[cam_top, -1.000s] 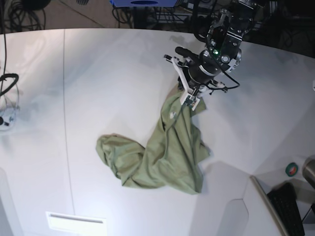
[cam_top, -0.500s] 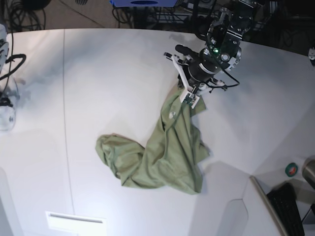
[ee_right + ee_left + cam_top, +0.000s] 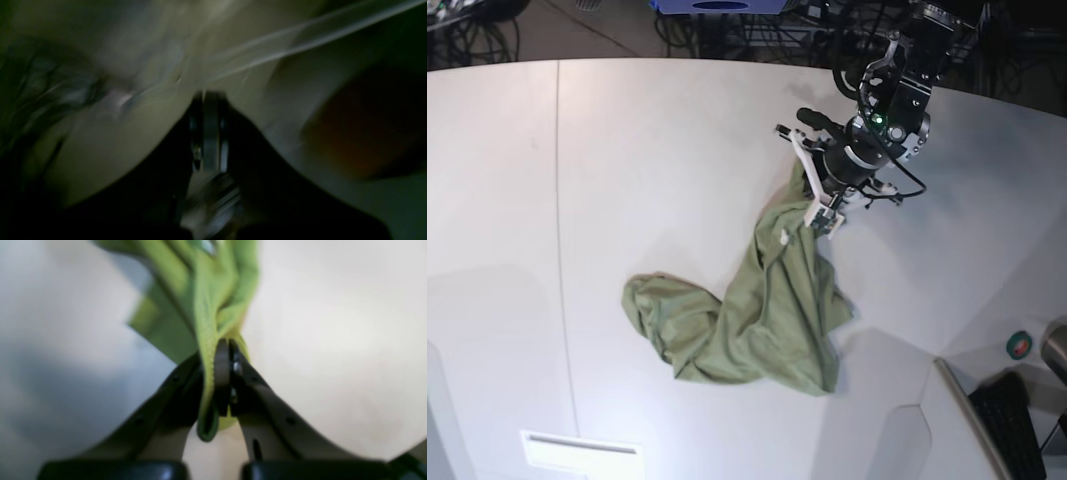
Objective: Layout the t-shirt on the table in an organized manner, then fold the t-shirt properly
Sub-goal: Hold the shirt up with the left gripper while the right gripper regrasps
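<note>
The green t-shirt (image 3: 757, 310) lies crumpled on the white table (image 3: 627, 180), with one end pulled up toward the back right. My left gripper (image 3: 824, 213) is shut on that raised end. In the left wrist view the left gripper (image 3: 227, 350) pinches a fold of the t-shirt (image 3: 206, 290) above the table (image 3: 333, 340). The rest of the cloth stays bunched at the centre, with a lobe spreading left. My right gripper (image 3: 207, 100) appears only in its own dark, smeared view, jaws together with nothing between them. It is outside the base view.
A thin dark seam (image 3: 558, 200) runs down the table's left part. A white slot plate (image 3: 582, 450) lies near the front edge. At the front right are a black keyboard (image 3: 1012, 420) and a small green-and-red disc (image 3: 1021, 345). Cables (image 3: 727, 25) hang behind the far edge.
My left gripper has shifted slightly to the right with the shirt's end. The right arm and its cables have gone from the table's left edge.
</note>
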### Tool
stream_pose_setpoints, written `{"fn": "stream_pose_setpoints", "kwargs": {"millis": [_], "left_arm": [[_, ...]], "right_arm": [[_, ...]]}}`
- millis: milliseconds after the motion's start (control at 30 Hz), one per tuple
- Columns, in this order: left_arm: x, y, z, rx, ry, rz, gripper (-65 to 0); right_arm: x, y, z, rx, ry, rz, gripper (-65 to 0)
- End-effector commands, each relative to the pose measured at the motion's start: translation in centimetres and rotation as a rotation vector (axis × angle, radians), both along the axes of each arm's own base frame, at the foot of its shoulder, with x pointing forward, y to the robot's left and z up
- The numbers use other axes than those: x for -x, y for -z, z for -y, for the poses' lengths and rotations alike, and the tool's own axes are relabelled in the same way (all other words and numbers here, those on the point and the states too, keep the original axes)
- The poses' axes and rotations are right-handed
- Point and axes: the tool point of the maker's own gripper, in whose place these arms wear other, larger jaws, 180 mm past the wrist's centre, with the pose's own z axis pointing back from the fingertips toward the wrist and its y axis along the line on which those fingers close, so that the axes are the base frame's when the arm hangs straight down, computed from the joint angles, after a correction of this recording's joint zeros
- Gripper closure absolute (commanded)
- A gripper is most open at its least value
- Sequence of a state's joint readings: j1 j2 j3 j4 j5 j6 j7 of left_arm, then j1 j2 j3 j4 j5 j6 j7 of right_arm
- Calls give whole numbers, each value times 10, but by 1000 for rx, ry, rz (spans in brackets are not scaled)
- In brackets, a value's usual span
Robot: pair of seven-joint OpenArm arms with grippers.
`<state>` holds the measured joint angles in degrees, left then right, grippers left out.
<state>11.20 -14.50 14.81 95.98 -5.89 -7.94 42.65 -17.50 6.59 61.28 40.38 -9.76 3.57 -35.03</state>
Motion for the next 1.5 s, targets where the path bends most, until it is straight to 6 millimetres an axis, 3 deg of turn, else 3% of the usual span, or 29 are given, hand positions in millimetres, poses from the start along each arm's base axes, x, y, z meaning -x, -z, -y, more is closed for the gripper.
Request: {"fn": "stream_pose_setpoints", "kwargs": {"millis": [0, 100, 167, 300, 400, 700, 800, 933, 1133, 1200, 1367, 1400, 1467], "left_arm": [[-13, -10, -9, -18, -9, 50, 0], [-23, -12, -14, -30, -17, 62, 0], [-29, -10, -16, -37, -21, 62, 0], [-34, -13, -13, -31, -13, 69, 0], [-33, -14, -11, -24, -15, 73, 0], [-16, -5, -11, -19, -21, 39, 0], [-12, -2, -12, -19, -22, 28, 0], [-7, 0, -11, -17, -22, 20, 0], [-7, 0, -10, -15, -22, 20, 0], [-7, 0, -7, -6, -24, 20, 0], [-7, 0, -4, -1, -25, 21, 0], [-7, 0, -4, -1, -25, 21, 0], [-8, 0, -5, -5, -26, 22, 0]], "right_arm": [[-18, -24, 55, 150, -54, 54, 0], [-33, -36, 36, 123, -133, 111, 0], [-55, -51, 38, 149, -158, 146, 0], [-112, -90, 59, 263, -243, 241, 0], [-165, -126, 61, 354, -367, 344, 0], [-289, -216, 13, 491, -679, 642, 0], [-327, -224, -10, 472, -768, 722, 0], [-375, -218, -29, 422, -856, 774, 0], [-415, -221, -48, 397, -935, 828, 0], [-423, -214, -63, 359, -1014, 819, 0], [-438, -202, -151, 168, -1407, 836, 0], [-446, -207, -167, 158, -1458, 872, 0], [-456, -200, -187, 115, -1513, 880, 0]]}}
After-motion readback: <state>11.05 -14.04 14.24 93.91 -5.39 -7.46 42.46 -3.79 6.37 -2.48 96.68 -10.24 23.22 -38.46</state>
